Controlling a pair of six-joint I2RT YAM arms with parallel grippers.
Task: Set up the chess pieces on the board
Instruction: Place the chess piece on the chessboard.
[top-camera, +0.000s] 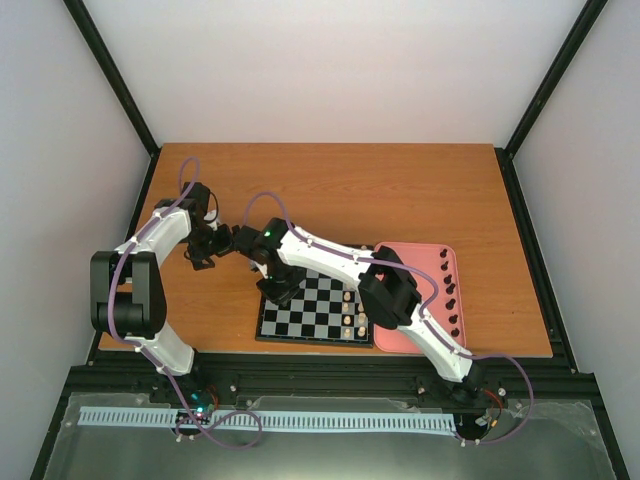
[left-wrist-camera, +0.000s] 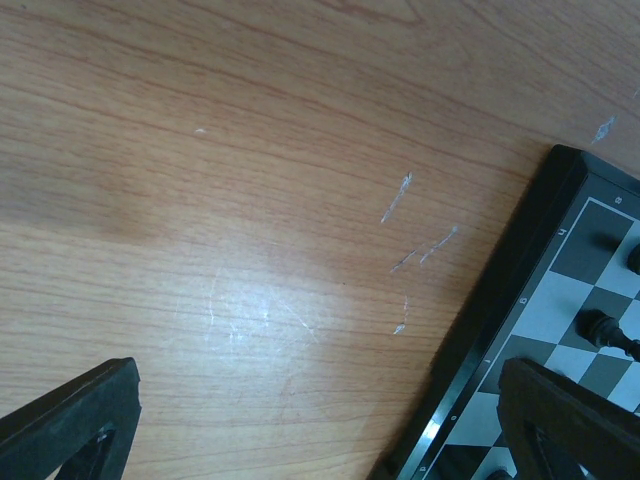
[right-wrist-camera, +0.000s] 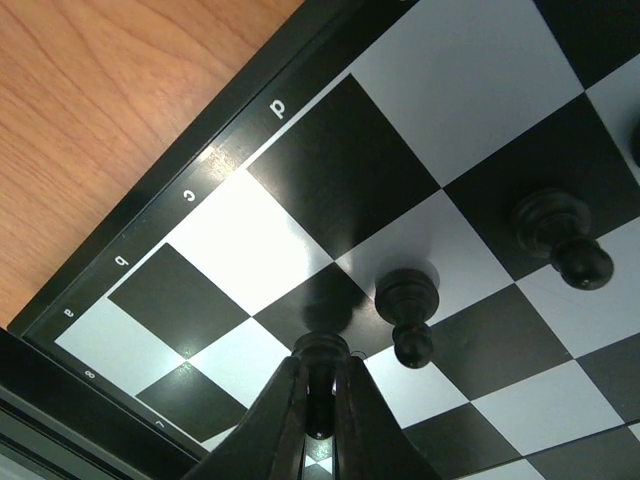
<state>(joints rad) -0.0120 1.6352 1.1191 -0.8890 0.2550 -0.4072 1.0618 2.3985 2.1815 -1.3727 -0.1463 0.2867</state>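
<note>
The board lies at the near middle of the table. My right gripper is over its left side, toward the near corner. In the right wrist view it is shut on a black pawn, whose base is just above a dark square near the rim. Two black pawns stand on nearby squares. More black pieces line the pink tray's right side. My left gripper is open and empty over bare wood left of the board; its fingers straddle the table, with the board's corner at the right.
The pink tray lies right of the board, partly under my right arm. Cream-white pieces stand on the board's right columns. Black frame posts rise at the table's far corners. Two black pieces show in the left wrist view.
</note>
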